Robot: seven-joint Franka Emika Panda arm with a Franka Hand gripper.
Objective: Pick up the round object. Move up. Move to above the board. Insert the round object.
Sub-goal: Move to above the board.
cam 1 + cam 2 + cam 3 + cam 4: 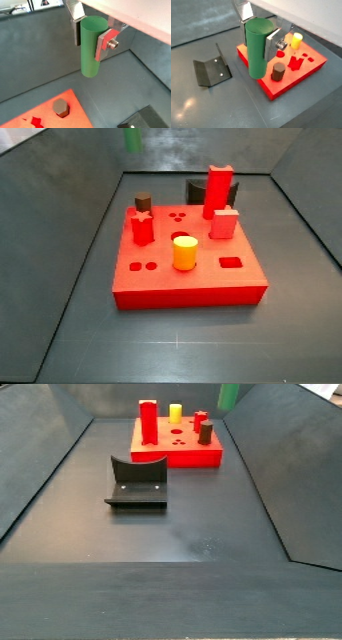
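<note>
My gripper (90, 40) is shut on the green round object (90, 52), with a silver finger plate on each side of its upper part. The peg hangs upright, in the air. It shows the same way in the other wrist picture, gripper (259, 42) on peg (256, 50). The red board (294, 75) lies below and beside the peg's lower end; its corner also shows in a wrist view (70, 97). In both side views only the peg's lower end shows, high up (131, 138) (229, 396), off the board's (187, 283) (181, 452) far edge. The gripper itself is out of frame there.
On the board stand a yellow peg (295, 40) (185, 252), a dark brown peg (278, 71) (61, 107) (142, 204) and a tall red peg (218, 186) (147, 414). The fixture (211, 70) (138, 482) stands on the floor beside the board. Grey walls enclose the floor.
</note>
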